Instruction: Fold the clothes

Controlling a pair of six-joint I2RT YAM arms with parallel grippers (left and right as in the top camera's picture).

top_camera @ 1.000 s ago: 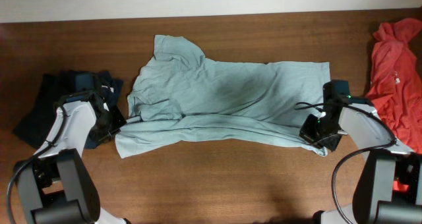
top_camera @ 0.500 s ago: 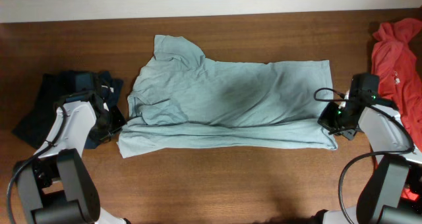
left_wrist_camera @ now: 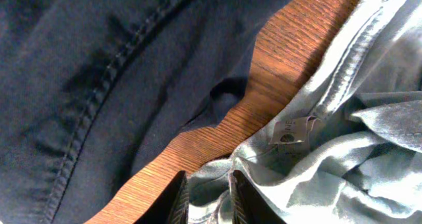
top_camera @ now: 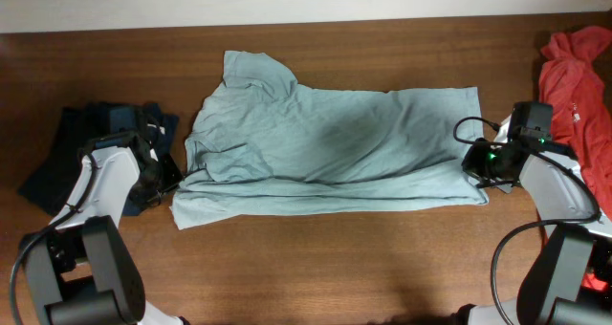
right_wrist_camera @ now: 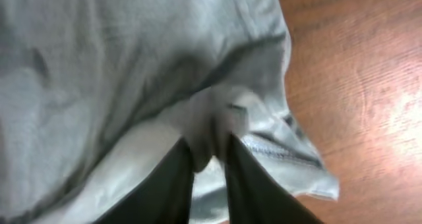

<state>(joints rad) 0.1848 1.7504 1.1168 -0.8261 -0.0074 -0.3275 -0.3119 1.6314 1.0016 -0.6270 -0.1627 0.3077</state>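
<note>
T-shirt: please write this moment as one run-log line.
T-shirt: spread sideways, near edge folded over | left end effector: at neck end, cloth between fingers, grip unclear | right end effector: at hem end, same

Dim warm light, soft shadows, right wrist view blurred

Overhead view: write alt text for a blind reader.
A pale T-shirt lies partly folded on a wooden table, the left gripper at one end, the right gripper at the other. A navy garment lies far left, a red garment far right.
</note>
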